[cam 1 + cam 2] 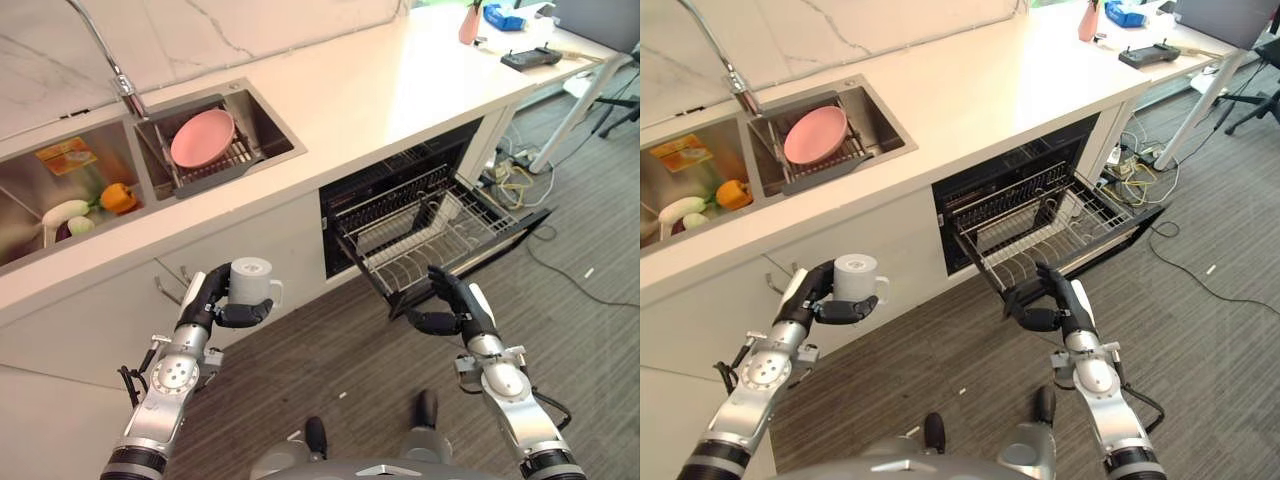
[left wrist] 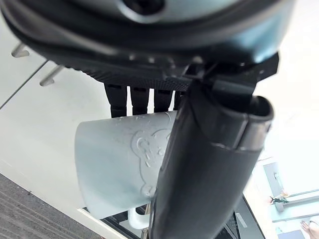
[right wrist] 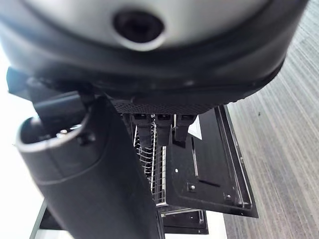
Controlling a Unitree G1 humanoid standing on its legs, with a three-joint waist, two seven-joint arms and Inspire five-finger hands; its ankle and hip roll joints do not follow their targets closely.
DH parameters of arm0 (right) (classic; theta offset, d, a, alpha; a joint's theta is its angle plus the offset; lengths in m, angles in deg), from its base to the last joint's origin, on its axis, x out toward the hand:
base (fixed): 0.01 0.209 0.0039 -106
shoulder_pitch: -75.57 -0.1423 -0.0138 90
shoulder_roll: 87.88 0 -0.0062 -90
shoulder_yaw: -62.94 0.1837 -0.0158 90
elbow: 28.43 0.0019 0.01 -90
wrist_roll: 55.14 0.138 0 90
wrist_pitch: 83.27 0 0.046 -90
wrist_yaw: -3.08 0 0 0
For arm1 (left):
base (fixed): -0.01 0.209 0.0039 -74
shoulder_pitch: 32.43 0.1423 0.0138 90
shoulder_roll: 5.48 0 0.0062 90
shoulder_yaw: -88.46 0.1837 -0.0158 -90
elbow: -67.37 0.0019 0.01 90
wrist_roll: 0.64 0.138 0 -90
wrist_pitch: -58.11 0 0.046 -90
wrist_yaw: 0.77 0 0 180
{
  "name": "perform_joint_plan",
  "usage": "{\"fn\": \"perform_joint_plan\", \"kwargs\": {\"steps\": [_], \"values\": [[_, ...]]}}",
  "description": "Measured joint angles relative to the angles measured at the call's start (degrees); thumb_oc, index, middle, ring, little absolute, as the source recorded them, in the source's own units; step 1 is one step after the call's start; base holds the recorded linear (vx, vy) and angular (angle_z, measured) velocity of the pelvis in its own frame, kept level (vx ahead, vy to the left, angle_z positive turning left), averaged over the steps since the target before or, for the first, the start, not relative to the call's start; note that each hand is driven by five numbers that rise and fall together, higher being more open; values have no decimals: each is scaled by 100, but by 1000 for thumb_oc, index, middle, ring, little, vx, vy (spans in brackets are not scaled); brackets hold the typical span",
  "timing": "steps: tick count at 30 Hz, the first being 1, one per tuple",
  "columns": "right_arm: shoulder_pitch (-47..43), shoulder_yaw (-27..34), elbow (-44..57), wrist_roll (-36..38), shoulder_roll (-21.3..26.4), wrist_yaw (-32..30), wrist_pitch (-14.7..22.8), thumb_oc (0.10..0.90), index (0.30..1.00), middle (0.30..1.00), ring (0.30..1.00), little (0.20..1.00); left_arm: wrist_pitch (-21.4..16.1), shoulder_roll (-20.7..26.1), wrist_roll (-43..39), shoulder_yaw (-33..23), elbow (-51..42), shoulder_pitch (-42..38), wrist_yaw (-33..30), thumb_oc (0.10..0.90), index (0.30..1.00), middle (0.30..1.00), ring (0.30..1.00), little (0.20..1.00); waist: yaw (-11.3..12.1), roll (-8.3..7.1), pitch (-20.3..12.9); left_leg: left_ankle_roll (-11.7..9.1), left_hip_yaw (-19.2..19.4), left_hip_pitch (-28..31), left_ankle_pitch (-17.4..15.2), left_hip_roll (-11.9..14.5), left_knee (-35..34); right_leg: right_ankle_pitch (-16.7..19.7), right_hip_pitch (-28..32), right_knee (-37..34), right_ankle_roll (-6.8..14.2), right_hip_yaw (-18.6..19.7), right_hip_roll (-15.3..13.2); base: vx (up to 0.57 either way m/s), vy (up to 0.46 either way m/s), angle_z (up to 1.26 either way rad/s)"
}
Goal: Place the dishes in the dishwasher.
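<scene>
The left hand (image 1: 222, 302) held a pale grey mug (image 1: 251, 279), its dark fingers and thumb curled round the smooth cylindrical body; the left wrist view showed a raised bear-like relief on the mug's matte wall and a small loop handle at its base edge. The mug was upside down, out in front of the white cabinet doors (image 1: 120, 310) below the counter, well apart from the dishwasher (image 1: 400, 190). The right hand (image 1: 455, 305) hovered by the front corner of the pulled-out wire rack (image 1: 430, 235), its fingers loosely bent and holding nothing. The rack was of thin chrome wire with rows of upright tines, and it stood out over the lowered black door (image 3: 209, 169). Something pale sat at the rack's back, too small to make out. A round pink plate (image 1: 203, 138) leaned on a wire drainer in the steel sink (image 1: 275, 130), beside a curved chrome tap (image 1: 110, 60). The neighbouring basin held an orange pepper (image 1: 118, 198) and pale vegetables, partly cut off by the edge. The countertop (image 1: 380, 80) was glossy white under a marbled wall, the floor (image 1: 330, 350) of grey wood-grain planks. A desk with a black controller (image 1: 531, 58) stood further off.
</scene>
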Motion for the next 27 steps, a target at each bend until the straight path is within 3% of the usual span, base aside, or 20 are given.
{"fn": "perform_joint_plan", "kwargs": {"steps": [1, 2, 3, 4, 5, 6, 7, 8, 10, 11, 12, 13, 14, 15, 17, 20, 23, 24, 25, 27], "values": [[58, -42, -6, 47, -37, 41, -1, 800, 900, 900, 900, 900, -3, 55, 0, -14, 0, 75, -15, 400, 300, 300, 300, 300, 45, -194, -73, -245, -38, 237, -26, 5, -117, 83, 119, 15, -43, -171, -5, 243, -335, 18], [82, -40, -7, 48, -81, 48, 0, 800, 900, 900, 900, 900, -3, 79, 1, -20, -4, 116, -29, 400, 300, 300, 300, 300, 51, -288, -109, -361, -76, 362, -49, 12, -175, 252, 210, 20, -186, -214, 40, 317, -475, 24], [77, -37, -104, 155, -9, 58, 1, 800, 900, 900, 900, 900, -6, -175, 1, -8, -19, 313, -66, 400, 300, 300, 300, 300, 26, -46, -222, -653, -149, 517, -188, 500, -170, 379, 371, 99, -391, -343, 482, 288, -526, 16], [65, -35, -117, 285, 26, 72, 1, 800, 900, 900, 900, 900, -17, -256, -4, -6, -43, 381, -69, 400, 300, 300, 300, 300, 45, 98, -292, -811, -151, 515, -221, 780, -58, 277, 444, 64, -523, -380, 786, 199, -487, 8], [31, -38, -128, 339, 26, 91, 0, 800, 900, 900, 900, 900, -17, -276, -16, -7, -34, 385, -76, 400, 300, 300, 300, 300, 61, 128, -290, -887, -150, 477, -275, 980, 152, 170, 498, 77, -645, -406, 983, 44, -263, 0], [-10, -39, -137, 472, 12, 128, 1, 800, 900, 900, 900, 900, -16, -265, -37, -14, -26, 360, -83, 400, 300, 300, 300, 300, 92, 72, -262, -981, -198, 248, -329, 1121, 683, 56, 563, 99, -752, -468, 1155, 3, -217, 11], [-14, -33, -122, 526, -12, 137, 4, 800, 900, 900, 900, 900, -13, -250, -63, -18, -14, 292, -93, 400, 300, 300, 300, 300, 81, -126, -255, -1043, -297, -251, -395, 1220, 1578, -3, 571, 111, -894, -536, 1146, -23, -196, 10], [-33, -34, -100, 546, 18, 140, 16, 800, 900, 900, 900, 900, -14, -272, -138, -14, -6, 291, -95, 400, 300, 300, 300, 300, 122, -187, -259, -1070, -360, -549, -288, 1310, 2183, -85, 575, 160, -1024, -531, 1267, 4, -270, -1], [-135, -16, -89, 631, 92, 123, 46, 800, 900, 900, 900, 900, -7, -296, -234, -4, 25, 274, -90, 400, 300, 300, 300, 300, 131, -132, -206, -1202, -703, -951, -107, 1516, 3054, -364, 603, 369, -1231, -546, 1440, 81, -141, -6], [-179, 7, -75, 704, 126, 96, 44, 800, 900, 900, 900, 900, -8, -296, -238, 11, 21, 187, -89, 400, 300, 300, 300, 300, 119, -199, -139, -1243, -824, -1428, 61, 1521, 3775, -470, 688, 318, -1300, -570, 1481, 211, 70, 5], [-183, 34, -14, 708, 119, 72, 40, 800, 900, 900, 900, 900, -11, -292, -255, 8, 16, 135, -91, 400, 300, 300, 300, 300, 112, -311, -77, -1247, -607, -1553, -371, 1339, 3566, -450, 812, 177, -1247, -570, 1424, 168, 93, -4], [-189, 33, 30, 714, 150, 72, 49, 800, 900, 900, 900, 900, -11, -293, -265, 13, 13, 137, -89, 400, 300, 300, 300, 300, 112, -304, -78, -1206, -453, -1519, -413, 1271, 3080, -470, 829, 156, -1255, -556, 1420, 170, 135, -11], [-211, 21, 38, 716, 187, 73, 67, 800, 900, 900, 900, 900, -10, -292, -265, 24, 9, 133, -88, 400, 300, 300, 300, 300, 97, -251, -92, -1165, -350, -1474, -380, 1251, 2453, -487, 853, 113, -1277, -547, 1463, 146, 199, -22], [-257, -4, 9, 716, 255, 55, 66, 800, 900, 900, 900, 900, -12, -298, -265, 60, -3, 59, -88, 400, 300, 300, 300, 300, 87, -138, -41, -1179, -338, -1346, -132, 1240, 1392, -504, 966, 51, -1301, -501, 1569, 140, 198, -23], [-264, -34, -16, 716, 282, 43, 62, 800, 900, 900, 900, 900, -12, -296, -265, 88, 5, -50, -89, 400, 300, 300, 300, 300, 75, -25, -32, -1268, -665, -1217, 128, 1255, 533, -535, 1018, 44, -1275, -485, 1661, 122, 224, -15], [-239, -27, -105, 715, 292, 36, 60, 800, 900, 900, 900, 900, -20, -280, -265, 203, 15, -253, -89, 400, 300, 300, 300, 300, 20, 140, 31, -1344, -938, -1142, 448, 1329, 390, -643, 1222, 46, -1158, -422, 1653, 176, 488, -6], [-65, 207, -101, 708, 254, 49, 58, 800, 900, 900, 900, 900, -62, -274, -261, 477, 35, -439, -68, 400, 300, 300, 300, 300, -108, 330, 13, -1283, -770, -895, 474, 1262, 415, -730, 1409, 116, -851, -464, 1443, 110, 442, 7], [-22, 317, -101, 708, 199, 38, 57, 800, 900, 900, 900, 900, -62, -271, -258, 576, 64, -515, -46, 400, 300, 300, 300, 300, -124, 338, 11, -1199, -719, -796, 446, 1137, 379, -772, 1400, 213, -723, -455, 1271, 47, 483, 7], [11, 418, -112, 705, 106, 2, 40, 800, 900, 900, 900, 900, -147, -179, -200, 766, 54, -562, 112, 400, 300, 300, 300, 300, -156, 244, 25, -834, -636, -698, 384, 756, 302, -811, 1315, 447, -545, -357, 894, 43, 481, -1], [-2, 450, -105, 707, 6, -9, 22, 800, 900, 900, 900, 900, -228, -110, -176, 1058, -1, -537, 347, 400, 300, 300, 300, 300, -189, 214, 36, -494, -549, -672, 346, 404, 265, -840, 1081, 887, -543, -226, 439, -42, 433, -4]]}}
